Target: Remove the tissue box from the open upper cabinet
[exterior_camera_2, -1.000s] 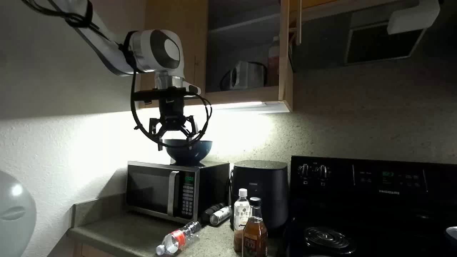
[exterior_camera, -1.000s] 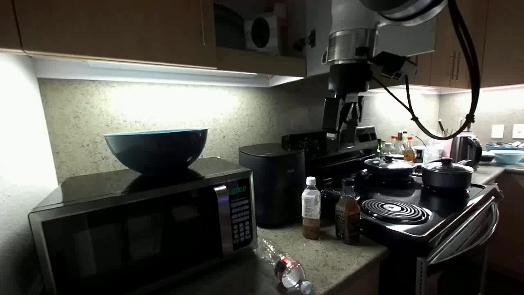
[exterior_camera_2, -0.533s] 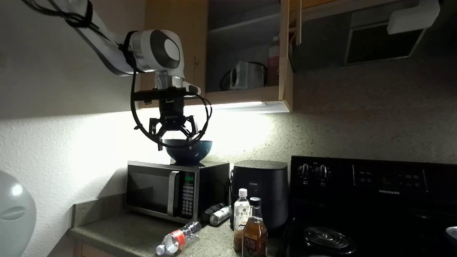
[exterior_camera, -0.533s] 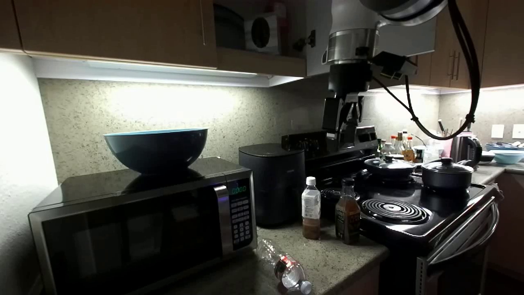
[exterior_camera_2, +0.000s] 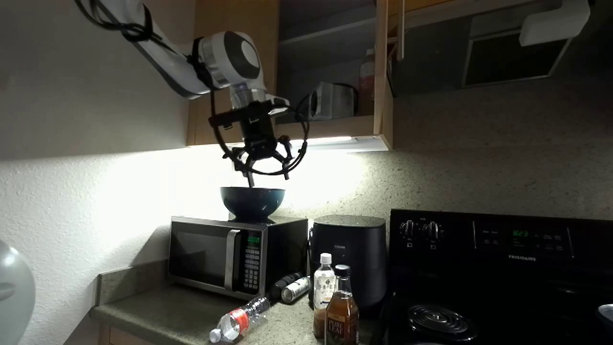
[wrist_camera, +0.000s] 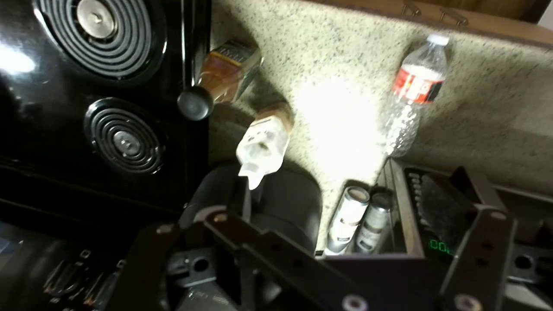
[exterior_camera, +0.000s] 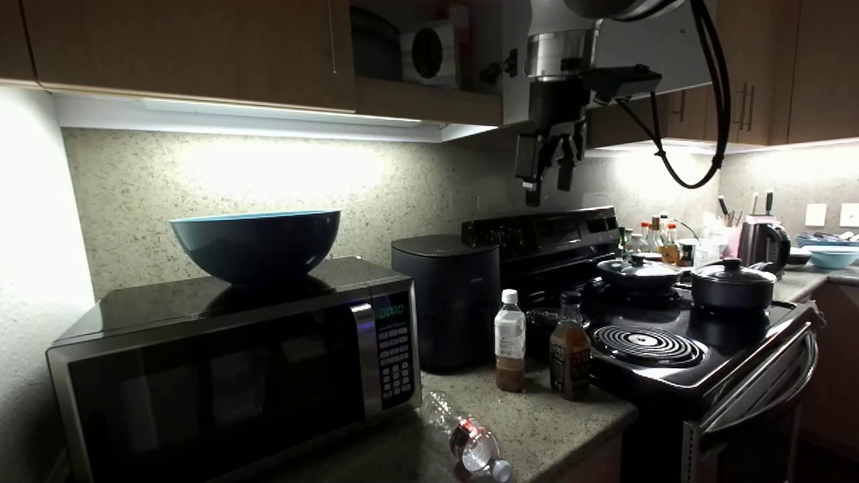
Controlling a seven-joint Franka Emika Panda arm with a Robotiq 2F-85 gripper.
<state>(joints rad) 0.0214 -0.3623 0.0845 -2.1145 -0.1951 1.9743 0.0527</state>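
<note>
The tissue box (exterior_camera: 448, 64) is pale with a dark ring on one face. It stands inside the open upper cabinet (exterior_camera: 429, 100), near the cabinet's front bottom edge, and also shows in an exterior view (exterior_camera_2: 333, 101). The cabinet's wooden bottom rim (exterior_camera_2: 325, 127) runs below it. My gripper (exterior_camera_2: 268, 178) hangs fingers down, tilted, below the cabinet and left of the box there, above the blue bowl. It also shows in an exterior view (exterior_camera: 549, 191). In the wrist view my gripper (wrist_camera: 345, 196) is open with nothing between its fingers; the box is out of that view.
A blue bowl (exterior_camera: 258, 245) sits on the microwave (exterior_camera: 221, 376). A black appliance (exterior_camera: 446, 302) stands beside it. A white-capped bottle (exterior_camera: 510, 342), a brown bottle (exterior_camera: 570, 349) and a lying clear bottle (exterior_camera: 466, 436) are on the counter. A red-labelled bottle (exterior_camera_2: 367, 76) is behind the box.
My gripper has risen and tilted. It has moved right in the exterior view facing the cabinet opening, and slightly left in the exterior view beside the microwave. The box has not moved.
</note>
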